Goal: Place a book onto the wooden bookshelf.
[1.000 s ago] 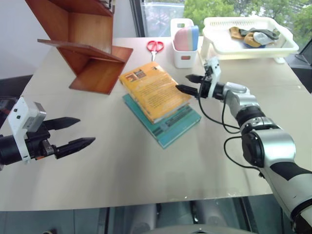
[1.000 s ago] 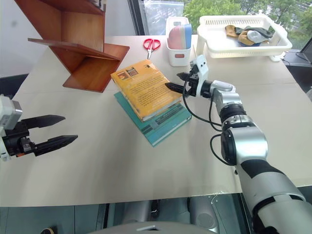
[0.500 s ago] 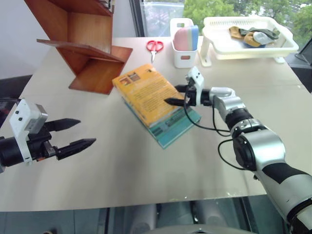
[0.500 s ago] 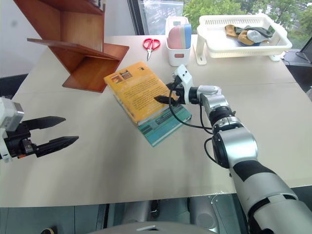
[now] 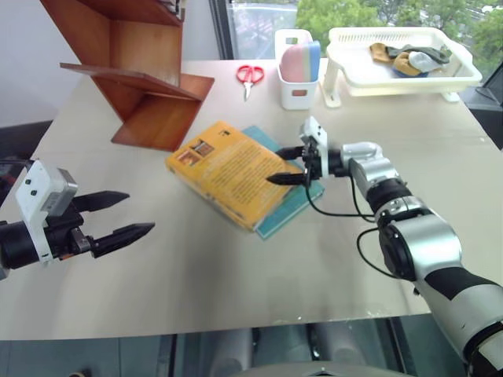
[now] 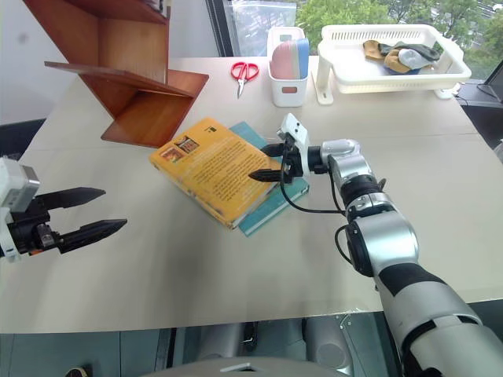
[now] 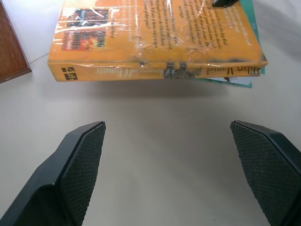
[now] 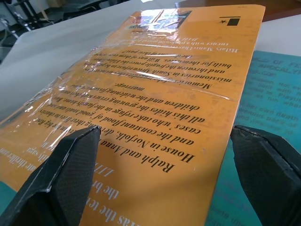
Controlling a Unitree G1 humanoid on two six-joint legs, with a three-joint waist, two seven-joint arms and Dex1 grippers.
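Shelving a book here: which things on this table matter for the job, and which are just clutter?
Job:
book
wooden bookshelf
right gripper

Lying about:
teal book
scissors
white holder
white basket

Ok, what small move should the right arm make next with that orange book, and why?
Probably keep nudging the orange book toward the open left end effector. The right end effector is open, one finger on the cover, and the book already overhangs the teal book with its spine facing the left fingers.
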